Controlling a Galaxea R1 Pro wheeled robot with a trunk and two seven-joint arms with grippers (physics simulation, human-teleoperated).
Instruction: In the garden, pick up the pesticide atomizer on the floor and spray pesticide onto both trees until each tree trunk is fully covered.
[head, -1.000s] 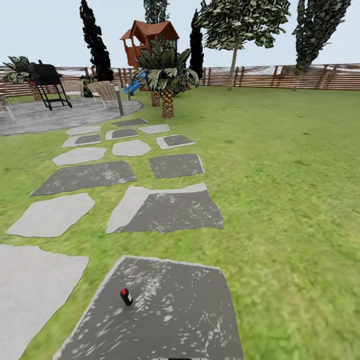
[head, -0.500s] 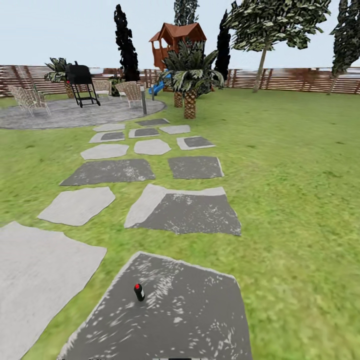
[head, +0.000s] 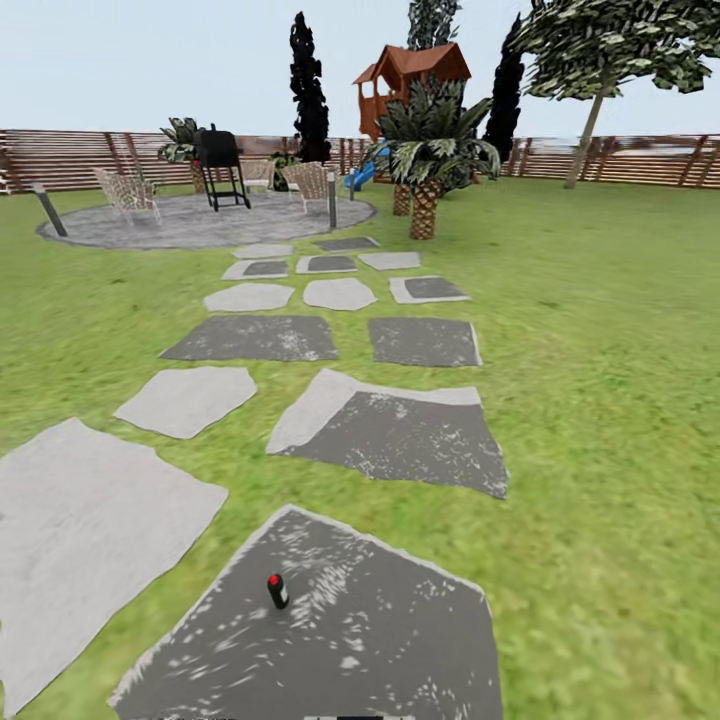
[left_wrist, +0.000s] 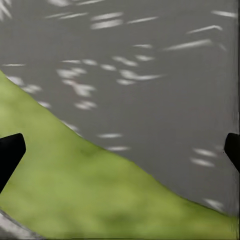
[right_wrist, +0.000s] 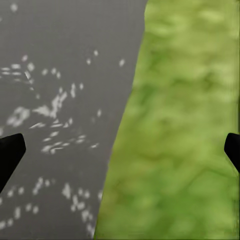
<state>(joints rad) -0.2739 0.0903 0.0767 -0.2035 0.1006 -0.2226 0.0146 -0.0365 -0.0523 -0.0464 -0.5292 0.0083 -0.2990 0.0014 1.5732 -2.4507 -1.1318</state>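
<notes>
Wide green lawn (head: 610, 400) across the whole head view, ringed at the back by a slatted reddish-brown fence (head: 90, 158). Running up the middle, a path of grey stone slabs (head: 400, 435), dark ones and pale ones mixed, leading to a round paved patio (head: 200, 222). On the patio, a black grill (head: 220, 165) and wicker chairs (head: 125, 192), with short posts (head: 332, 200) at the edge. Behind, a red-brown playhouse (head: 415, 85) with a blue slide beside it, dark narrow cypresses (head: 308, 90), and a squat palm (head: 428, 165) just right of the path's far end. At far right by the fence, a tree (head: 620, 40) with a thin, leaning, bare trunk (head: 585, 135) (well apart from everything near).

Nearest, a big dark slab (head: 400, 640) flecked with white. Standing upright on its left part, the atomizer (head: 277, 591): small, dark body, red cap, nothing touching it and nothing between it and the camera.

In the left wrist view, left gripper (left_wrist: 120, 152) spread wide and empty, black fingertips (left_wrist: 10, 152) at both edges, above the border of dark slab and grass. In the right wrist view, right gripper (right_wrist: 120, 152) likewise wide apart and empty, over slab on one side and grass on the other.
</notes>
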